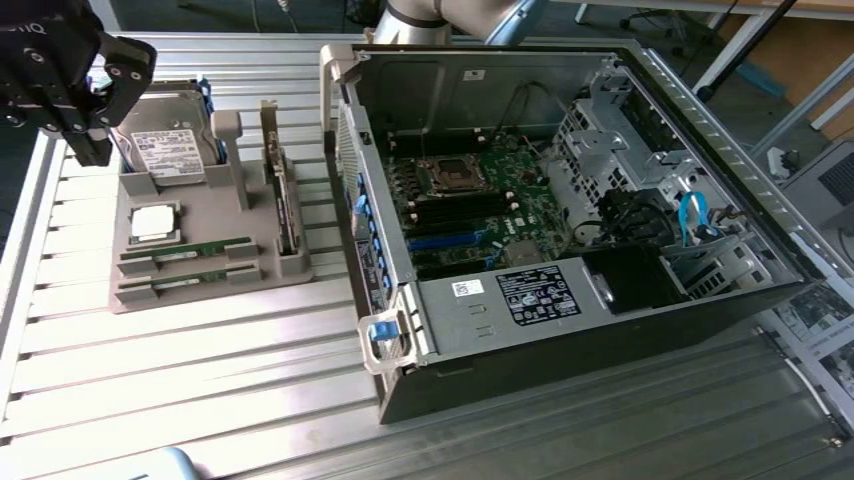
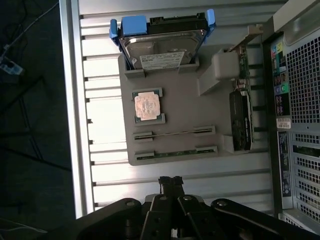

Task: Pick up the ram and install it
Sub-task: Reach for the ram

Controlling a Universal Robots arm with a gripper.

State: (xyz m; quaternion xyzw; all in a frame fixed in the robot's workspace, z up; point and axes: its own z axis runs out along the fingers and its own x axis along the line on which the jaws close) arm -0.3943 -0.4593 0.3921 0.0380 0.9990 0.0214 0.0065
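Claw [image 2: 171, 182] hangs with fingers pressed together, empty, near the gray tray [image 2: 180, 116], clear of the ram [image 2: 175, 152].

The closed tool [image 2: 171, 180] hovers over the slatted table [image 2: 150, 189] beside the grey holder [image 2: 180, 115], nearest a slotted ram [image 2: 175, 153].

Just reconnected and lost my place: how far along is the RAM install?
Done: nothing yet. Both RAM sticks sit in their slots on the gray holder, next to the processor chip.
In hand: nothing. The gripper is shut and empty, hanging above the table near the holder.
Left: the pick-up and the install. The memory slots on the motherboard look unfilled.
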